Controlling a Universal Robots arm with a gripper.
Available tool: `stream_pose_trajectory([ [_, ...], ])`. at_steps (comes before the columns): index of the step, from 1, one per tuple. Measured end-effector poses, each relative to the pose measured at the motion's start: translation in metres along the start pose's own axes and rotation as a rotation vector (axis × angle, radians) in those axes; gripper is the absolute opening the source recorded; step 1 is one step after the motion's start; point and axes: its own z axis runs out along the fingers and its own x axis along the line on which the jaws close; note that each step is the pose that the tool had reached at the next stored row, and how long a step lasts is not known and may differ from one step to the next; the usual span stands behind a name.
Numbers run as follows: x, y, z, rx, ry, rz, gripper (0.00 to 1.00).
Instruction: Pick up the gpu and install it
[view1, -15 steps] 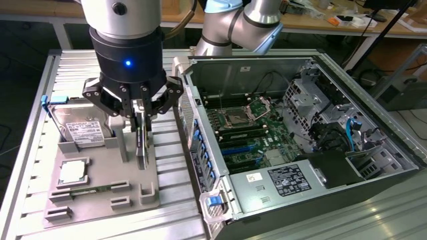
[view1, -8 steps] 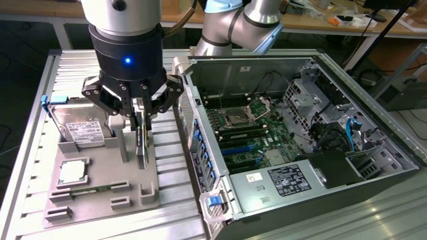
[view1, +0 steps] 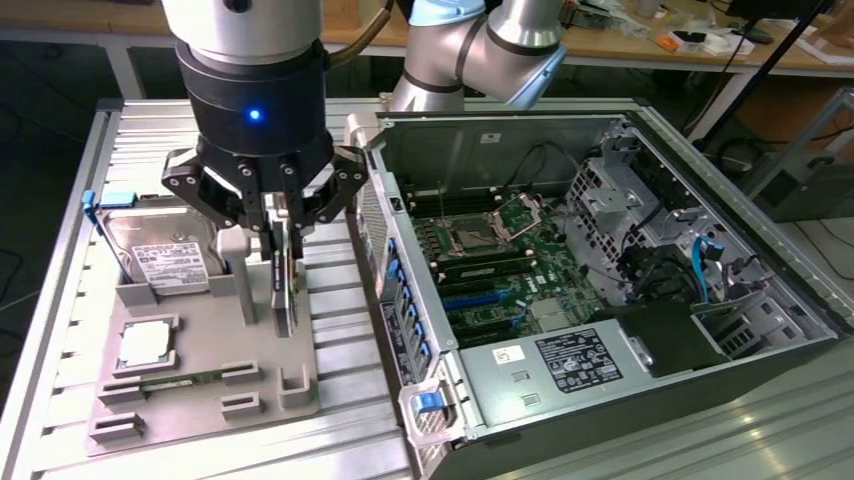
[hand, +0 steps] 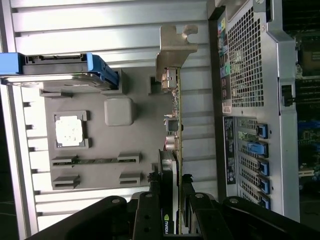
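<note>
workbenches strewn with clutter line the back of the room, and in front of them a ribbed metal table (view1: 140, 150) carries the whole setup. the gripper (view1: 280, 235) hangs over the table with its jaws clamped on the gpu (view1: 283, 290), one finger pressed to each flat face near the card's upper edge. the card hangs on edge, straight down from the jaws. in the wrist view it runs away from the fingers (hand: 145, 210) as a thin green strip, with the black fan between the pads and the silver bracket (hand: 175, 47) at the far end.

under the card is a grey tray (view1: 267, 375). i cannot tell whether the card's lower edge touches the tray or hangs just clear of it. on the tray, toward the exterior view's left, a hard drive (view1: 167, 262) with a white label leans in its holder. nearer the camera are a square processor (view1: 147, 345) lying flat and a narrow memory stick (view1: 180, 381) in its slot, all apart from the card.

just beside the tray, on the exterior view's right, an open computer case (view1: 400, 300) lies on its side. its motherboard (view1: 494, 260) faces up, and a row of blue clips (view1: 407, 310) runs along the wall nearest the gripper. the card is outside the case, near that wall.
</note>
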Motion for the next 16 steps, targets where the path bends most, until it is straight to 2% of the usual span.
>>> stream_pose_trajectory([
  [16,-0.0002,0.0000,-0.0064,0.0041,-0.0004,0.000,0.27],
])
